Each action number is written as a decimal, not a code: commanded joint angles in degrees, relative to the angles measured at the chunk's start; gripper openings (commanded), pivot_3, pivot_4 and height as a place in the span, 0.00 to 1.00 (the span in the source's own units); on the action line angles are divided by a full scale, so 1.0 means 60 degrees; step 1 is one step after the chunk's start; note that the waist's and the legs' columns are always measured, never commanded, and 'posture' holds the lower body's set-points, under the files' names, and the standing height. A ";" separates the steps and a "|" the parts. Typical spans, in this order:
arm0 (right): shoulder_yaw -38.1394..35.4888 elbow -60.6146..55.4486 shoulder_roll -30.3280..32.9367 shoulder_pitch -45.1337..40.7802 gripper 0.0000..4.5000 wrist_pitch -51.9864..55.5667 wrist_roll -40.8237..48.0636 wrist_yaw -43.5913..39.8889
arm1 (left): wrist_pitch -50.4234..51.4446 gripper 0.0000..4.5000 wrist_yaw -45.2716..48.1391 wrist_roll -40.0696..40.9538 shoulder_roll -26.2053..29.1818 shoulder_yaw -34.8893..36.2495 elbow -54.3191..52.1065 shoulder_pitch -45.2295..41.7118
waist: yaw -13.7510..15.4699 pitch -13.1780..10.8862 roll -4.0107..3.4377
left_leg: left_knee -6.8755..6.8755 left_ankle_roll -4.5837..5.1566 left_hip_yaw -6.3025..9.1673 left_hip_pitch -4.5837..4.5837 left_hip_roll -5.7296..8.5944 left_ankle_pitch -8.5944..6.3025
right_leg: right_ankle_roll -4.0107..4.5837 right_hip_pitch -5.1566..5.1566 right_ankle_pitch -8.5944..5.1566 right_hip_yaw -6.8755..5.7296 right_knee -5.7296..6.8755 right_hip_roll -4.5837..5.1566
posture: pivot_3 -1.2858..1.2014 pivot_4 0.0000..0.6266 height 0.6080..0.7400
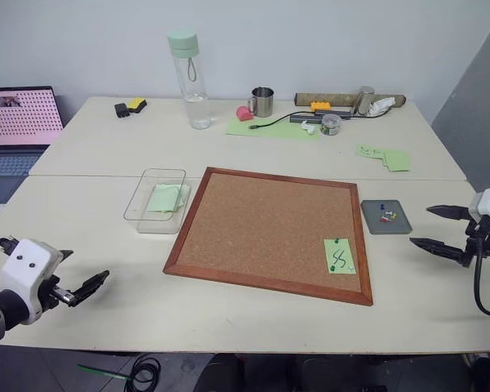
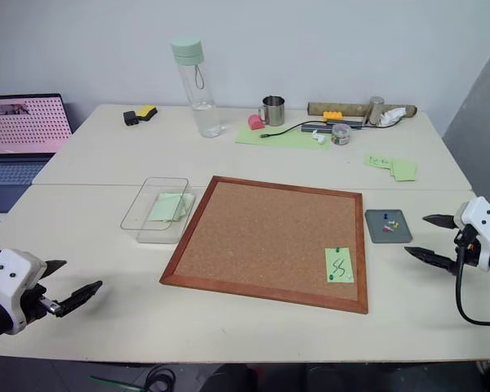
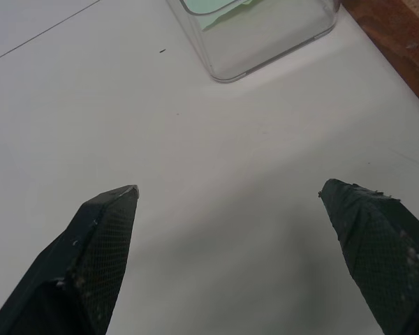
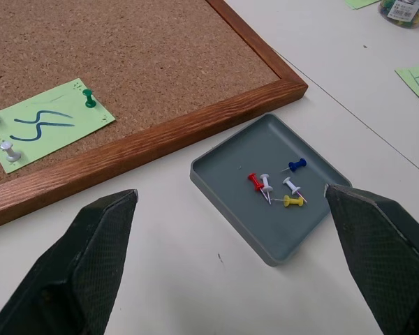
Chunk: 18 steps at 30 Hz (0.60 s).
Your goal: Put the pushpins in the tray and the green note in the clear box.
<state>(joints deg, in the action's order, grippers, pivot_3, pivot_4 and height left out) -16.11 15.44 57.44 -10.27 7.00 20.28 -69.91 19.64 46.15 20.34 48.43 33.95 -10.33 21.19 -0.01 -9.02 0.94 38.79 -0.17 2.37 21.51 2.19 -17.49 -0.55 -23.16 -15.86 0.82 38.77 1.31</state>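
- Head views: green note [image 1: 339,256] sits pinned at the near-right corner of the cork board [image 1: 269,229], two green pushpins [image 1: 336,242] on it, one at its top edge, one at the bottom. There's also a white pin near the bottom edge.
- Grey tray [image 1: 372,222] lies just beside the board's right edge, at 1 o'clock from the note, already holding red, white, blue and yellow pins.
- Clear box [image 1: 144,214] sits against the board's left edge, at 9 o'clock from the note, with a plain green slip inside.
- Right gripper [image 1: 438,228] hovers above the table past the tray, spread wide, nothing in it. The note lies at 9 o'clock from it, so I'd judge the right arm clearly nearer for pulling pins.
- Left gripper [image 1: 75,278] hangs at the near-left table edge, well apart from the board.
- Left wrist view: both fingers [image 3: 91,251] spread wide, empty; box corner straight ahead, at 12 o'clock.
- Right wrist view: fingers [image 4: 91,265] wide apart, empty; tray dead ahead between them, note at 10 o'clock, long axis running roughly along the frame rail.
- Nothing moved yet; pins come first.
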 commanded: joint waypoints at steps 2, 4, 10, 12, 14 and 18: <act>-0.0211 -0.0025 0.0185 -0.0228 1.00 -0.0069 0.0056 -0.0048 | -0.0078 0.99 0.0100 0.0101 -0.0127 0.0292 -0.0380 0.0084 | -0.0004 0.0000 0.0000 | 0.0000 0.0000 0.0000 0.0000 0.0000 0.0000 | 0.0000 0.0000 0.0000 -0.0001 0.0000 0.0000 | 0.52 0.24 1.00; -0.0200 -0.0010 0.0194 -0.0284 1.00 -0.0048 0.0063 -0.0051 | 0.0003 0.99 0.0069 0.0010 -0.0155 0.0277 -0.0437 0.0143 | -0.0006 0.0000 -0.0001 | 0.0000 0.0000 0.0000 0.0000 0.0000 0.0000 | 0.0000 0.0000 0.0000 -0.0001 0.0000 0.0000 | 0.52 0.24 1.00; -0.0200 -0.0065 0.0236 -0.0290 1.00 0.0046 0.0075 -0.0101 | 0.0169 0.99 0.0025 0.0014 -0.0213 0.0241 -0.0635 0.0171 | -0.0005 0.0000 0.0000 | 0.0000 0.0000 0.0001 0.0000 0.0000 0.0000 | 0.0000 0.0000 0.0000 -0.0002 0.0000 0.0000 | 0.52 0.24 1.00; -0.0205 -0.0071 0.0245 -0.0252 1.00 0.0057 0.0067 -0.0116 | 0.0178 0.99 0.0023 0.0013 -0.0241 0.0222 -0.0655 0.0108 | -0.0004 0.0000 0.0000 | 0.0000 0.0000 0.0000 0.0001 0.0000 0.0000 | 0.0000 0.0000 0.0000 -0.0001 0.0000 0.0000 | 0.52 0.24 1.00; -0.0239 -0.0148 0.0233 -0.0158 1.00 0.0081 0.0080 -0.0104 | 0.0259 0.99 0.0047 0.0159 -0.0298 0.0238 -0.0612 -0.0016 | -0.0005 0.0000 -0.0001 | 0.0000 0.0000 0.0001 0.0000 0.0000 0.0000 | 0.0000 0.0000 0.0000 -0.0003 0.0000 0.0000 | 0.52 0.24 1.00; -0.0295 -0.0365 0.0199 0.0027 1.00 0.0158 0.0125 -0.0050 | 0.0139 0.99 0.0131 0.0114 -0.0291 0.0184 -0.0540 -0.0171 | 0.0000 0.0000 -0.0001 | 0.0000 0.0000 0.0001 0.0002 0.0000 0.0000 | 0.0000 0.0000 0.0000 -0.0003 -0.0001 0.0000 | 0.52 0.24 1.00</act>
<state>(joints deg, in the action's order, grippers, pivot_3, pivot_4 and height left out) -16.21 15.10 57.52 -9.96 7.93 20.29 -70.00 21.05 46.87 20.39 46.42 33.96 -12.90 20.83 -0.01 -9.02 0.94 38.79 -0.17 2.37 21.52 2.19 -17.49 -0.55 -23.16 -15.86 0.81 38.76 1.31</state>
